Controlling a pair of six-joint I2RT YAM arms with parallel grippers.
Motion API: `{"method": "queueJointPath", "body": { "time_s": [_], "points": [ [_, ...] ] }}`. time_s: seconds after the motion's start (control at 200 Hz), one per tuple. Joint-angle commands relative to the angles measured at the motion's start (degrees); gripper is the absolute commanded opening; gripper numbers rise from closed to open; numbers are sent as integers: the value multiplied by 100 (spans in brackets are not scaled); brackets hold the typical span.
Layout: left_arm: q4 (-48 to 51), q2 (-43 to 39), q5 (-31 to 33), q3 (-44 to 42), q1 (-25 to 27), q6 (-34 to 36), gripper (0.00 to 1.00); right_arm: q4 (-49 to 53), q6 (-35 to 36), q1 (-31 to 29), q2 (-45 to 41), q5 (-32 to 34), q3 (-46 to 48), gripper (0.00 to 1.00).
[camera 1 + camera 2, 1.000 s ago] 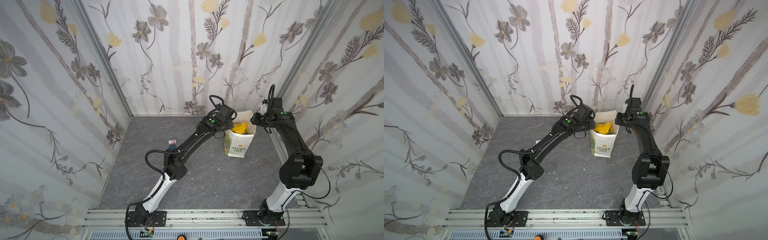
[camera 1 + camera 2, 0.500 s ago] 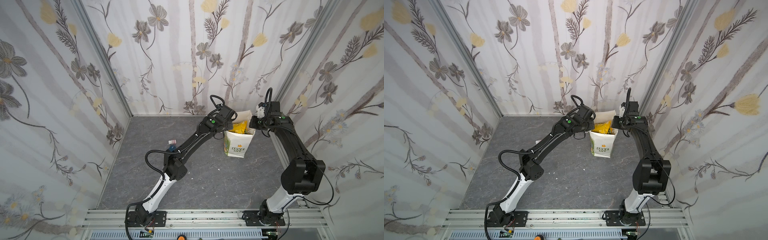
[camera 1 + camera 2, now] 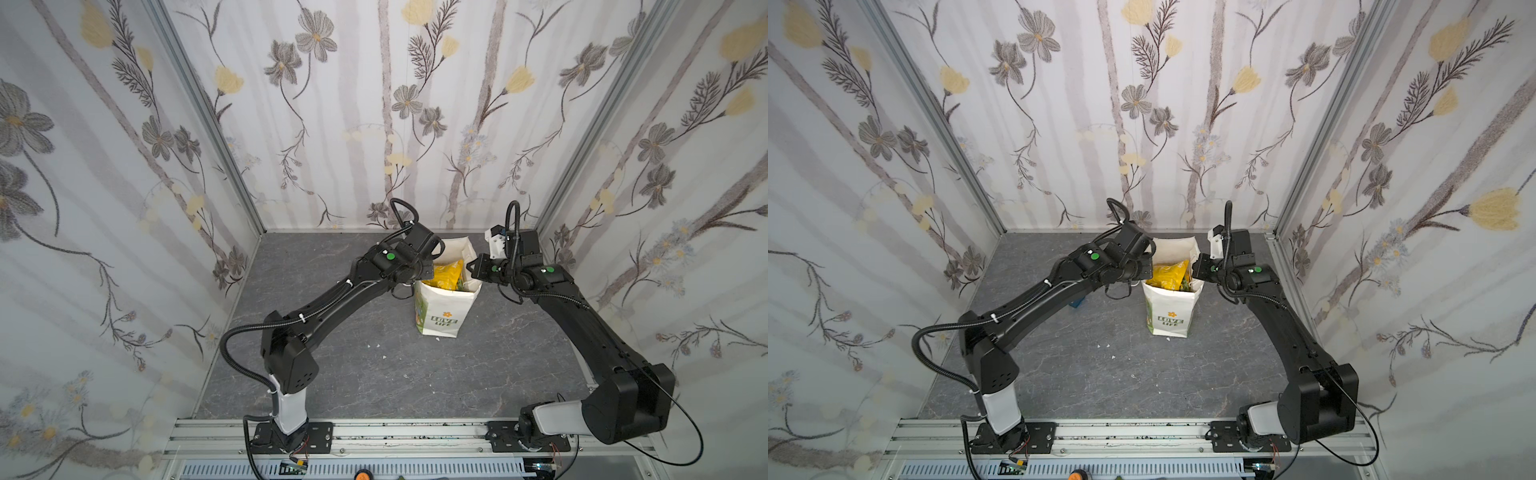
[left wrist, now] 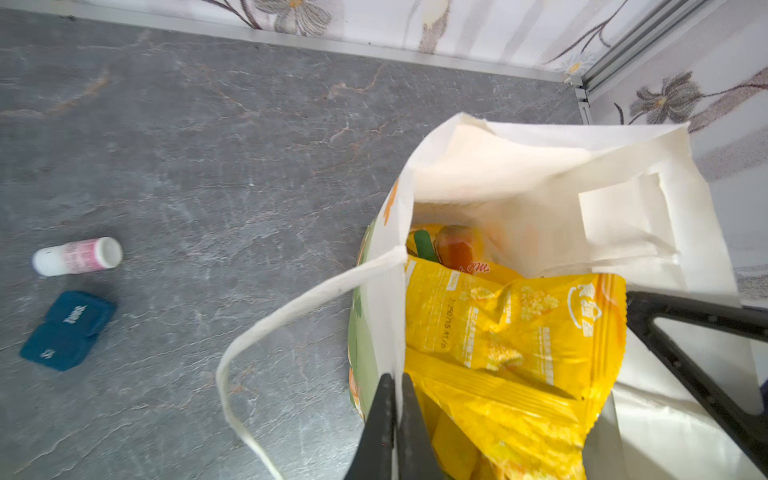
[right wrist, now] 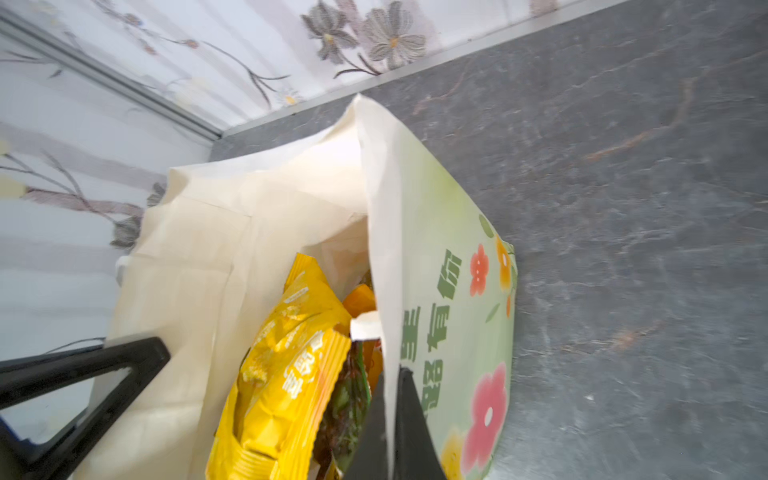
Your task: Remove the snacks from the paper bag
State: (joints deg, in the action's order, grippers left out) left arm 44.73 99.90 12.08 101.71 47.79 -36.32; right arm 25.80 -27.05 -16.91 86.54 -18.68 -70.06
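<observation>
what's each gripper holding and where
Both grip the paper bag by its top rim: left gripper on one side wall, right gripper on the opposite wall.

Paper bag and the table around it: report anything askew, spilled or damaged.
The paper bag stands upright, with opposite rims pinched by the left gripper and the right gripper. Two oddities: a pink-and-white bottle lies tipped over beside a blue case, and white scraps dot the table near the bag.

Floral-paper walls [image 3: 353, 104] w/ grey marbled floor [image 3: 374, 374]
</observation>
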Motion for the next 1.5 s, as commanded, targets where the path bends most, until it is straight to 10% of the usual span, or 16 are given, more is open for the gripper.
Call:
{"method": "queueJointPath", "body": {
  "time_s": [0.0,0.26,0.664,1.069,1.239,1.494],
  "points": [
    [-585,-843,291,-884,-95,-72,0,-1289,-827,-546,-197,105,181,0],
    [-235,-2648,225,-2505,-288,-253,0,-1907,-1727,-2113,-112,771,369,0],
    [-175,-3847,19,-3747,-648,-348,12,-1820,-1973,-2928,155,1613,388,14],
    [742,-4222,-373,-2410,-639,658,41,-1027,-1303,-2963,-585,1909,-197,62],
    [1487,-3627,-791,-1211,-373,1167,42,-790,-728,-2769,-1276,1810,-166,70],
    [2336,-2378,199,-409,427,1140,51,-141,-424,-2350,-1962,983,175,76]
  ]
}}
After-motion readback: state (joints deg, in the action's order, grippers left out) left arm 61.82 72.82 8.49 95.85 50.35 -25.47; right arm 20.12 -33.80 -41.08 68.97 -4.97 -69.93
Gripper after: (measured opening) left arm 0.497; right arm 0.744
